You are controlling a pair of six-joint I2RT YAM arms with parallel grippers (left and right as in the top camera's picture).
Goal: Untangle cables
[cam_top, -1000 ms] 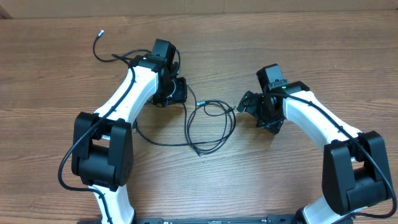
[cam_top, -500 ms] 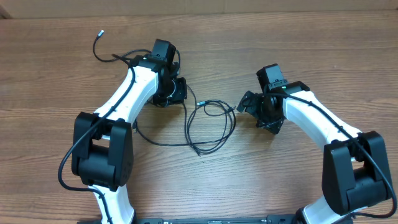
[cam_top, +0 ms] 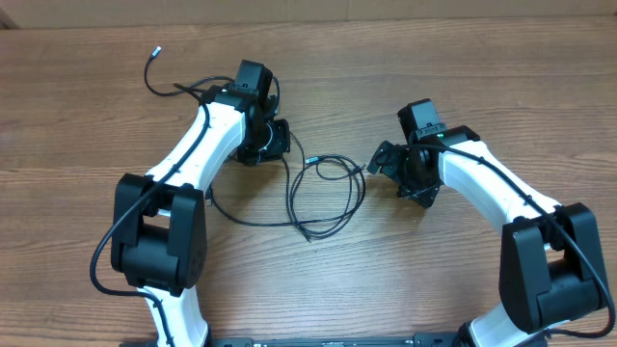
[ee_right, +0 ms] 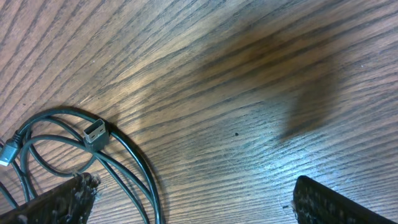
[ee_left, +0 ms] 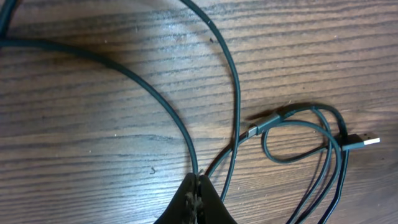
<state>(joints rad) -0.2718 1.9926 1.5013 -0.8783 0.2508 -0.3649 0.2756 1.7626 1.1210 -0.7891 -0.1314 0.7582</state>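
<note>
Left end effector (ee_left: 198, 194) just clenched above cables (ee_left: 155, 93), right end effector (ee_right: 193, 199) open, both angled inward.

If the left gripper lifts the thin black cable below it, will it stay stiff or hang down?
Probably floppy: the cable lies in loose curves on the table. It looks thin, so it is likely light. Lifting it may drag other loops along, since strands cross near the silvery plug.

Cables (cam_top: 328, 166) partly hidden under left arm (cam_top: 207, 135).
</note>
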